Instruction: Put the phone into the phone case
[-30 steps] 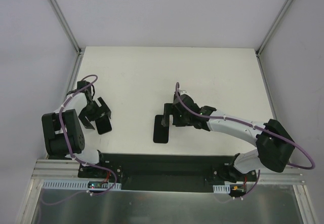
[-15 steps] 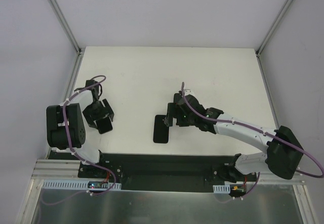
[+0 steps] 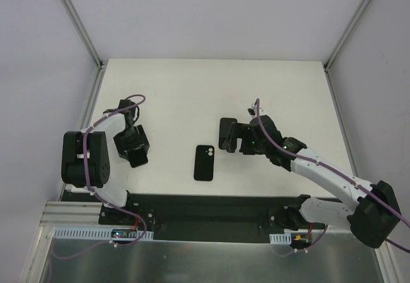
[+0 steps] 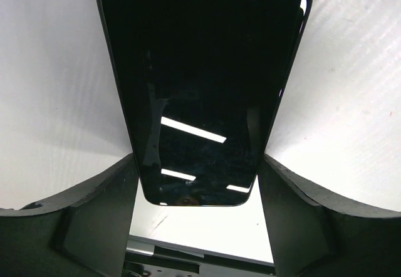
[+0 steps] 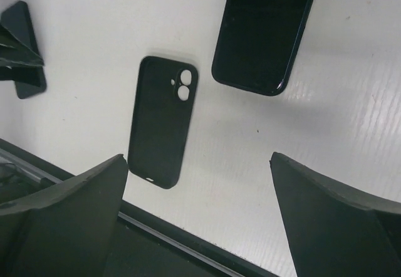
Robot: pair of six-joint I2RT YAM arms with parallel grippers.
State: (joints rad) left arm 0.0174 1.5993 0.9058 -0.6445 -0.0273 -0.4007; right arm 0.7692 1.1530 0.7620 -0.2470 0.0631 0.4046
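Observation:
The phone (image 4: 200, 83), a glossy black slab, lies screen up at the left of the table, partly showing in the top view (image 3: 137, 161). My left gripper (image 4: 196, 161) (image 3: 132, 145) straddles its near end, fingers against both long edges with no gap showing. The phone case (image 3: 204, 162) (image 5: 161, 121) lies alone in the middle, all black, camera cutout at its far end. My right gripper (image 3: 236, 137) (image 5: 199, 158) hangs open above the table to the right of the case, holding nothing. A second glossy black slab (image 5: 266, 32) with a dark bluish rim lies just beyond the case.
The white table (image 3: 192, 91) is walled by pale panels on three sides. A black base plate (image 3: 205, 206) runs along the near edge, close behind the case's near end.
My right arm has pulled back to the right and off the case, uncovering its far right corner. My left gripper has shifted right over the phone and narrowed its jaws onto it.

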